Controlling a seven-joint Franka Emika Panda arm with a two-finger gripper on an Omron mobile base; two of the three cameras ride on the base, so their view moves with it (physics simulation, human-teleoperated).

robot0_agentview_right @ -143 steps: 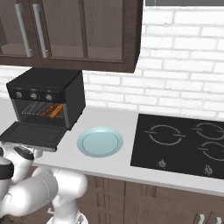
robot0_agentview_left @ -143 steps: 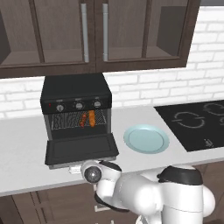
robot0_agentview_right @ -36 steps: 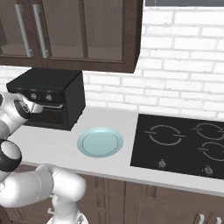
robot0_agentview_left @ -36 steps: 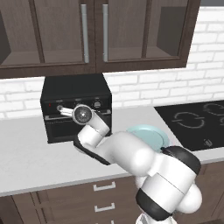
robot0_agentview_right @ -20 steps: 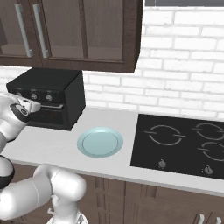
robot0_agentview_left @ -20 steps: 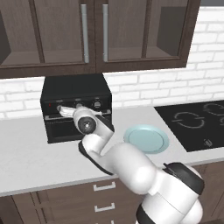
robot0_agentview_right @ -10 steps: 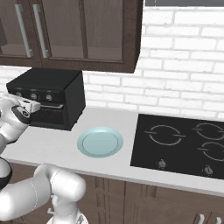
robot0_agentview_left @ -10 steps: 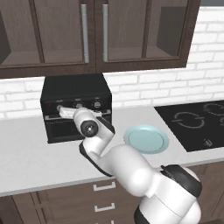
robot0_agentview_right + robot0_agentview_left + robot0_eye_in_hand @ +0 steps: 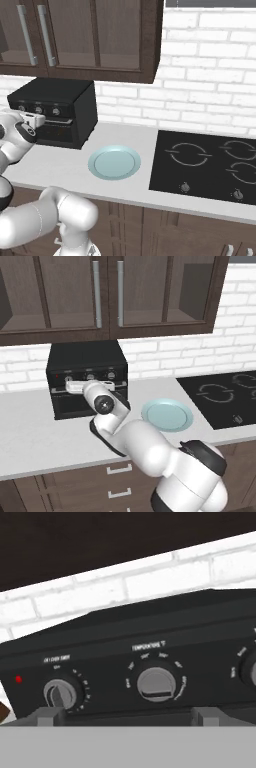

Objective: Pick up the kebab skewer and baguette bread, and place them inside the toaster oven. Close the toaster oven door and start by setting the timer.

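We have the claw (image 9: pixel 75 387) spread wide and empty, held right at the front panel of the toaster oven (image 9: pixel 87 358), which sits at the tabletop's (image 9: pixel 30 441) back against the brick wall, its door shut. In the hand view 3 knobs face us: the timer knob (image 9: pixel 59 693) lies left of the claw's centre line, the temperature knob (image 9: pixel 156 684) nearer centre.

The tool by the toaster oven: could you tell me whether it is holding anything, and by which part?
Nothing is held. The tool is open, its fingertips standing apart before the toaster oven knobs.
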